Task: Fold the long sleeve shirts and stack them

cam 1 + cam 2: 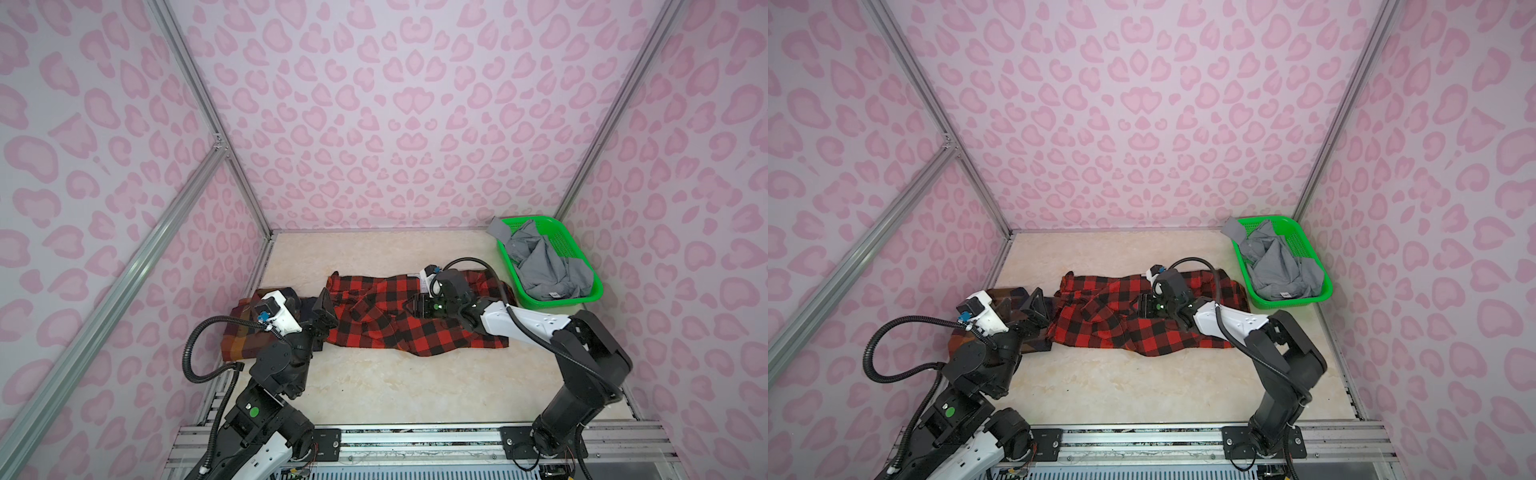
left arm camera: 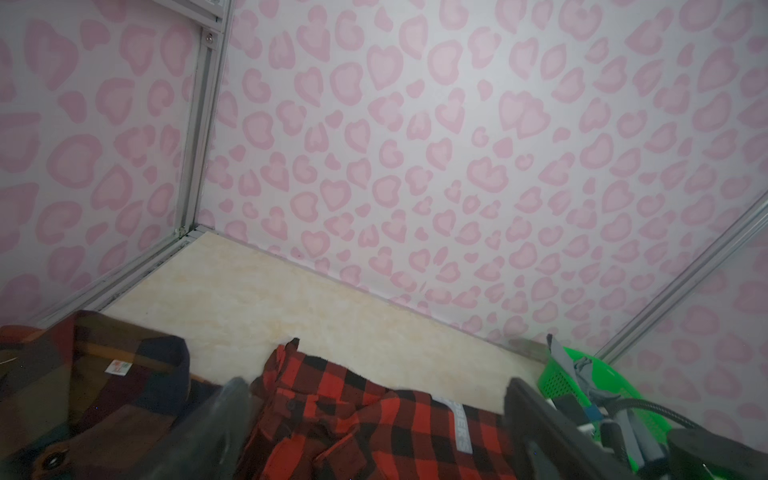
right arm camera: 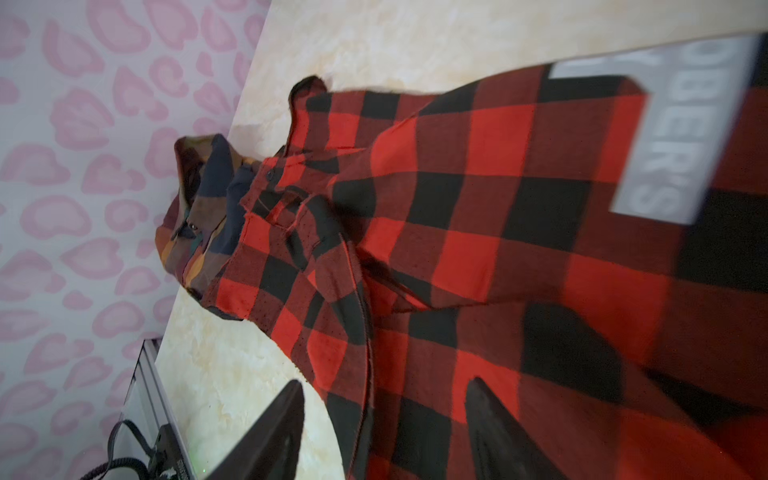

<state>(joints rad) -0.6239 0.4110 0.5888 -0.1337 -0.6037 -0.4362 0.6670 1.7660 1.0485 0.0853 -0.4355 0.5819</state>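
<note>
Three shirts: the grey shirt (image 1: 544,266) sits crumpled in the green basket (image 1: 559,239). The red-and-black flannel (image 1: 395,328) lies spread on the surface (image 1: 374,386) just beside the basket, and the plaid shirt (image 1: 241,336) touches the flannel's end farthest from the basket. The left fingers (image 2: 536,419) and right fingers (image 3: 270,428) stand released over the flannel, grasping nothing.

Basket: green perforated plastic basket (image 1: 563,241), rectangular, at the far right corner of the table surface, seen in both top views (image 1: 1298,241).
Surface: cream marbled tabletop (image 1: 395,382).
Enclosure: 3 pale wall panels (image 1: 415,104) printed with pink heart-like blotches, at the back and both sides.
Frame: silver aluminium posts (image 1: 206,104) where the panels meet.
Front edge: silver slotted metal rail (image 1: 415,440) along the near side.
</note>
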